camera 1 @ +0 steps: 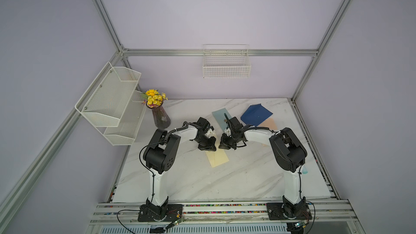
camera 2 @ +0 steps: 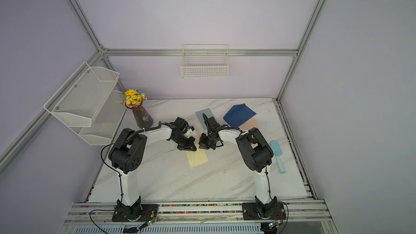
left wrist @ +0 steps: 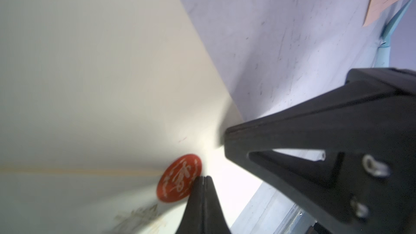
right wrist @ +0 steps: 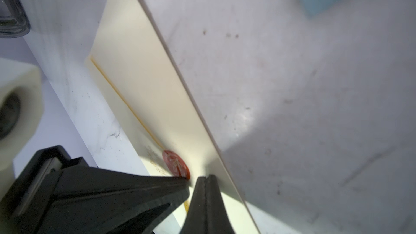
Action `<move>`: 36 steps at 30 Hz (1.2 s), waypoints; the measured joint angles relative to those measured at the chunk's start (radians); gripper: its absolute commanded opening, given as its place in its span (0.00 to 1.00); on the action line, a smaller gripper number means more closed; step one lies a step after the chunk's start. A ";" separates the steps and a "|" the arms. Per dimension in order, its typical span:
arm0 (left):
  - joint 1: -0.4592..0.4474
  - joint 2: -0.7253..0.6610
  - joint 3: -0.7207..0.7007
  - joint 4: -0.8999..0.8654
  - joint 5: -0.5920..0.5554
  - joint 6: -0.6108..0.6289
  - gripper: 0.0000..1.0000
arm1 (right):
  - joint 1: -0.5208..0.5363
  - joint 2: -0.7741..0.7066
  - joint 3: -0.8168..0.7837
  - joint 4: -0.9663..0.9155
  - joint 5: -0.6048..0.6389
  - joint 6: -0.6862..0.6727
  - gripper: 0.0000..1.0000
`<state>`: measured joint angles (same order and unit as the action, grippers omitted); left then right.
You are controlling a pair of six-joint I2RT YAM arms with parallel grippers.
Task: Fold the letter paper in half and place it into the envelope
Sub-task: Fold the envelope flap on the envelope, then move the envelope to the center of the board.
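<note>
Where the cream letter paper lies mid-table, left gripper and right gripper meet over its middle, both clenched beside the red seal; likely working the fold. Pinching it? Cannot tell. Dark blue envelope waits far right, flap open.

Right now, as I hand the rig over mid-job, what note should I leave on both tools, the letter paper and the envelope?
Left tool: shut, seemingly pinching the cream paper beside its red seal.
Right tool: shut on the same middle part of the paper, its tips close to the left one's.
Dark blue envelope: farther back to the right, flap open, apart from the paper.
Done: fold begun, one layer raised off the other.
Left: lay the fold flat and crease it, then slide the paper into the envelope.
</note>
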<state>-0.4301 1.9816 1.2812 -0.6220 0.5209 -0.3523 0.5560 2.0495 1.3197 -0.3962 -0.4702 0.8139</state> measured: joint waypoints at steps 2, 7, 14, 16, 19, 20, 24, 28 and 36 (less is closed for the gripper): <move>0.044 -0.038 -0.010 -0.047 -0.039 0.011 0.32 | 0.001 0.006 0.003 0.013 -0.002 0.004 0.00; 0.206 -0.190 -0.014 -0.131 -0.133 0.037 0.87 | 0.010 0.035 0.035 0.031 -0.014 0.014 0.00; 0.278 -0.317 0.024 -0.201 -0.208 0.058 1.00 | 0.043 0.116 0.141 0.050 -0.028 0.023 0.00; 0.277 -0.322 0.024 -0.214 -0.213 0.057 1.00 | 0.052 0.145 0.183 0.052 -0.036 0.027 0.00; 0.277 -0.323 0.014 -0.220 -0.216 0.054 1.00 | 0.068 0.195 0.254 0.053 -0.046 0.032 0.00; 0.277 -0.325 0.008 -0.223 -0.216 0.052 1.00 | 0.074 0.216 0.285 0.053 -0.049 0.035 0.00; 0.277 -0.343 -0.019 -0.232 -0.219 0.048 1.00 | 0.094 0.293 0.404 0.047 -0.056 0.042 0.00; 0.277 -0.374 -0.025 -0.239 -0.234 0.047 1.00 | 0.111 0.381 0.548 0.019 -0.069 0.053 0.00; 0.277 -0.415 -0.037 -0.245 -0.245 0.023 1.00 | 0.115 0.483 0.746 -0.065 -0.082 0.082 0.00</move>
<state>-0.1528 1.5665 1.2442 -0.8665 0.2756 -0.3298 0.6708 2.5324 2.0655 -0.4614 -0.5518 0.8963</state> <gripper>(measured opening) 0.997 0.044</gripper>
